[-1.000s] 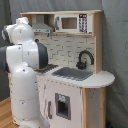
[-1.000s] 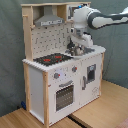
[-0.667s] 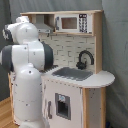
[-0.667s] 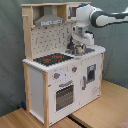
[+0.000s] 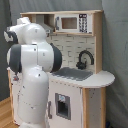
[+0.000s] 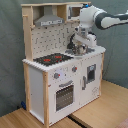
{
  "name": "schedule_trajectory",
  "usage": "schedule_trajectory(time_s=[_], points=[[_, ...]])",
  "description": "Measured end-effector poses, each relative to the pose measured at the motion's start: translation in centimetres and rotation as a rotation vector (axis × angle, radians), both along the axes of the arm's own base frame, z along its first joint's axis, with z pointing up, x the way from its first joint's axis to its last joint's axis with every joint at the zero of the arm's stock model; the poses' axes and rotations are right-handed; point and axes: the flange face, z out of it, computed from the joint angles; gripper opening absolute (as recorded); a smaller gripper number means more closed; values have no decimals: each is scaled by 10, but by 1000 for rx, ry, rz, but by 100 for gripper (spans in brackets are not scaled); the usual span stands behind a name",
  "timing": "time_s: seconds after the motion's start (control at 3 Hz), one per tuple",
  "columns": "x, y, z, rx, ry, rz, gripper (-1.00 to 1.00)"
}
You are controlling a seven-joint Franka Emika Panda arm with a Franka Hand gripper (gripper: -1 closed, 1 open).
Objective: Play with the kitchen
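Grey backdrop behind the kitchen; end effector over sink, grip unclear.

The kitchen is standing on a wooden floor before a grey curtain. Its hob with red rings is lying on the left of the counter, beneath the hood. Knobs are sitting above the oven door. The arm is reaching in from the right, and its gripper is hanging over the counter's right part, near the sink. Its fingers cannot be made out.
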Motion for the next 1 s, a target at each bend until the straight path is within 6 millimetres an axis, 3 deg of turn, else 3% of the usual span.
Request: schedule_trajectory(time_s=[0.67,1.0], points=[[-3,-20,-20,13,-62,-16,-100],[-3,-34,-20,25,-101,-29,-100]])
